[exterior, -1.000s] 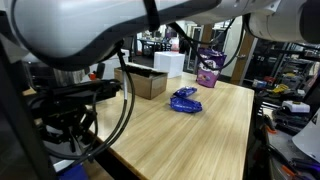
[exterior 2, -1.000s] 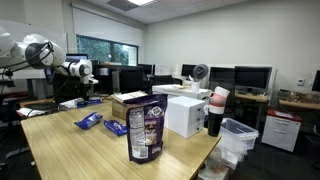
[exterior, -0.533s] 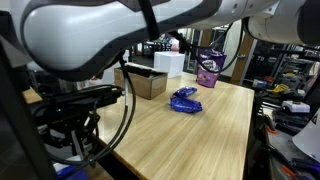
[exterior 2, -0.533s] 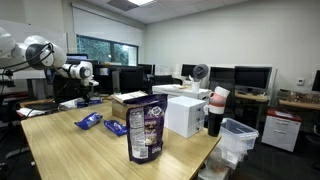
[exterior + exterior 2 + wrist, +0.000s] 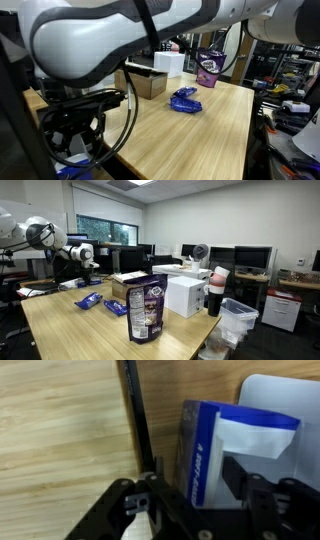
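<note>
Two jaws of the gripper [image 5: 190,498] stood apart astride the lower end of a blue-and-white packet [image 5: 215,450], with a gap on one side, so nothing looked gripped. The packet lay partly on a pale sheet [image 5: 275,390], just beside a black cable [image 5: 137,420] on the table [image 5: 60,430]. A jaw might well catch the packet or snag the cable and drag it askew; in an exterior view the arm [image 5: 40,232] reached out over the table's far end, gripper pointing down.

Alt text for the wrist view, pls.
A blue-and-white flat packet sits between the parted fingers of the black gripper, seen against a light wooden tabletop. A thin black cable runs along its side; a pale grey sheet shows at the top corner.
</note>
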Available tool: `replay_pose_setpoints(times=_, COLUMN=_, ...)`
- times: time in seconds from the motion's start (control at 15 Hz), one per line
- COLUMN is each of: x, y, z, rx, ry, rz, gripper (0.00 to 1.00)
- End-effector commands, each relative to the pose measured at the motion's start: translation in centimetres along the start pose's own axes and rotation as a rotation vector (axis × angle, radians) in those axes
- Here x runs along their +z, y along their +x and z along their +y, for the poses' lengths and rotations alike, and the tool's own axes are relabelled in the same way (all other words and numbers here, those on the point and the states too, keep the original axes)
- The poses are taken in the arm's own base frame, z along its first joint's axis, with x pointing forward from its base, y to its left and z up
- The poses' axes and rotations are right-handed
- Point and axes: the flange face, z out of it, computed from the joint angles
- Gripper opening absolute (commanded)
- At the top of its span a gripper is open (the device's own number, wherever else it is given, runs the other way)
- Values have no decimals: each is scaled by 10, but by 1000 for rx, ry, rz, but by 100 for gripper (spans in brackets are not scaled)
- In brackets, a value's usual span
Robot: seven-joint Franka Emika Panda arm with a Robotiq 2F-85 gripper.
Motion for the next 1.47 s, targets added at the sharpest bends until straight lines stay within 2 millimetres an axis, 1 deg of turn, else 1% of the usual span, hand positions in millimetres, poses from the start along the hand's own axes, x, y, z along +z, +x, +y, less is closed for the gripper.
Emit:
replay_pose_setpoints(times=0.0, x=1, y=2, z=7, rx=26, ry=3, rz=-12, gripper=93)
replay_pose_setpoints(times=0.13, x=2, y=-1, z=4, rx=26, ry=4, rz=-12, gripper=100)
replay_pose_setpoints(times=0.4, x=5, y=-3, z=1, rx=19, ry=13, rz=-7, gripper=100)
replay_pose_setpoints(times=1.2, x=9, y=-7, z=-1, rx=16, ry=9, rz=-11, gripper=100)
replay_pose_setpoints(times=1.27, x=9, y=-7, z=-2, rx=13, ry=4, rz=-7, gripper=75)
replay_pose_setpoints(times=1.33, x=9, y=-8, z=-2, rx=13, ry=5, rz=-7, gripper=74)
replay_pose_setpoints(times=1.4, x=9, y=-8, z=-2, rx=14, ry=6, rz=-9, gripper=68)
